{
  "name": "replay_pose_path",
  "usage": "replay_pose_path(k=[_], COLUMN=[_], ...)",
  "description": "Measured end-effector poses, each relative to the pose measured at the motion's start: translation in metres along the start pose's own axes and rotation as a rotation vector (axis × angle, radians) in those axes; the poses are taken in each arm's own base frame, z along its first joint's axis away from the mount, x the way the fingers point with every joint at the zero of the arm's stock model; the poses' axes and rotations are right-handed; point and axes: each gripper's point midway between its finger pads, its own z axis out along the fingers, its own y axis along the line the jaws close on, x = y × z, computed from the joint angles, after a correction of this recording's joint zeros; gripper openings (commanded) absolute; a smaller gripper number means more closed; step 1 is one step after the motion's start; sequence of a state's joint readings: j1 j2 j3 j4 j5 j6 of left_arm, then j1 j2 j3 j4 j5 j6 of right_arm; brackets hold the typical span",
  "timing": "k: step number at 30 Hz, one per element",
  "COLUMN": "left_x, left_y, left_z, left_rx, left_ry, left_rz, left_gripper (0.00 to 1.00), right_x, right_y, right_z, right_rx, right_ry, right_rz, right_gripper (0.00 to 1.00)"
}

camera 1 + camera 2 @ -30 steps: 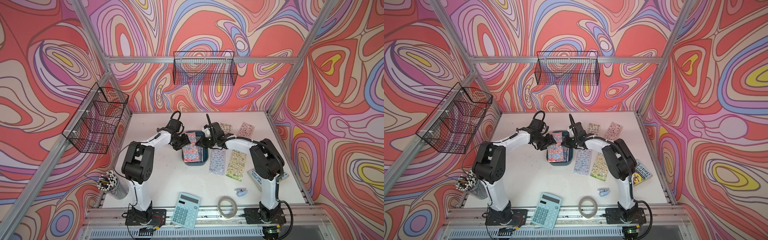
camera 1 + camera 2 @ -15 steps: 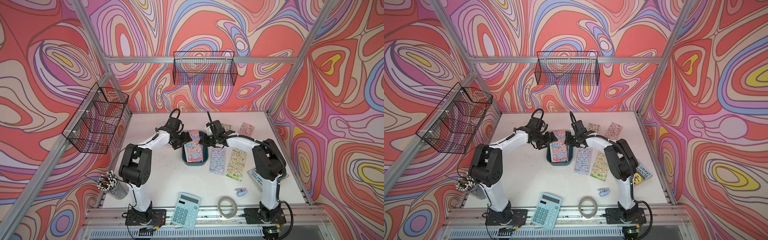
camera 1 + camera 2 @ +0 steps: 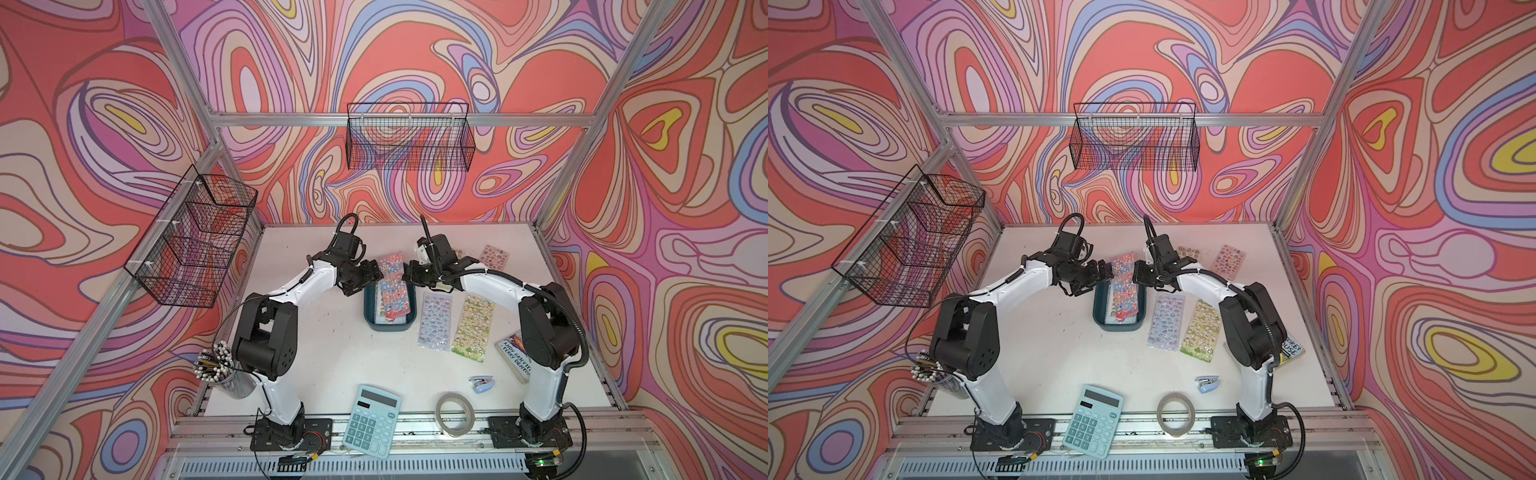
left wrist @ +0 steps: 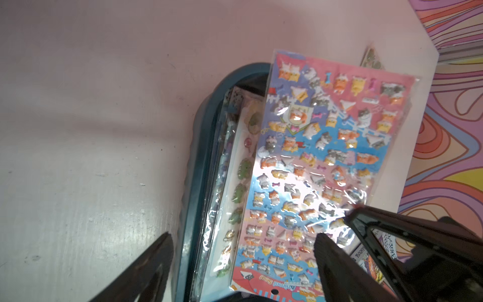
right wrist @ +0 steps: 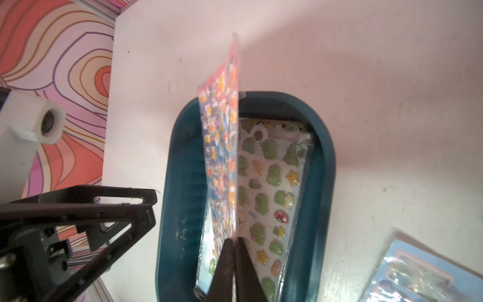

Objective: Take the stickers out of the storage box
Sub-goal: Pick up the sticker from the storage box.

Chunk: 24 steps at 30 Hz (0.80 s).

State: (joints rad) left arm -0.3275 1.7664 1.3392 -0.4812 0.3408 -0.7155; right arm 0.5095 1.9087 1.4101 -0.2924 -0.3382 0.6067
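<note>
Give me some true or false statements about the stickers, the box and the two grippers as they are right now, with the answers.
1. The right gripper is shut on a cat sticker sheet. True.
2. The left gripper also grips that sheet. False: its jaws stand open and hold nothing.
3. The box is empty. False: a sheet of green stickers lies in it, with more sheets under it.
4. A purple sheet and a yellow-green sheet lie on the table beside the box. True.
5. The calculator lies in the box. False: it lies at the table's front edge.
</note>
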Motion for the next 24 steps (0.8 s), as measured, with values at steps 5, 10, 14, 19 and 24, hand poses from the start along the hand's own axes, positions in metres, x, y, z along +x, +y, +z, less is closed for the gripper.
replay_pose_path(k=[5,10,14,19,24], left_x=[-0.009,-0.015,-0.017,-0.018,-0.024], left_y=[-0.015,-0.016,-0.017,-0.023,-0.039], left_z=[-0.029,-0.037,-0.037,-0.034,-0.04], left_rx=[0.041,0.058,0.106,0.227,0.333], left_ry=[-0.066,-0.083,-0.073,-0.047,-0.05], left_rz=[0.028,0.023,0.012,-0.024,-0.007], left_gripper=[0.79,0.71,0.72,0.65,0.56], right_x=[-0.012,-0.024,-0.028,-0.031,-0.034], right_y=[0.016,0.024,0.026,0.033,0.038], right_z=[-0.01,-0.018,-0.022,-0.031,-0.039], right_rx=[-0.082,-0.181,-0.238,-0.365,-0.47], right_ry=[-0.026,-0.048,-0.052,-0.051,-0.047], right_rz=[-0.007,0.018,0.029,0.058,0.086], right_gripper=[0.0,0.0,0.0,0.0,0.0])
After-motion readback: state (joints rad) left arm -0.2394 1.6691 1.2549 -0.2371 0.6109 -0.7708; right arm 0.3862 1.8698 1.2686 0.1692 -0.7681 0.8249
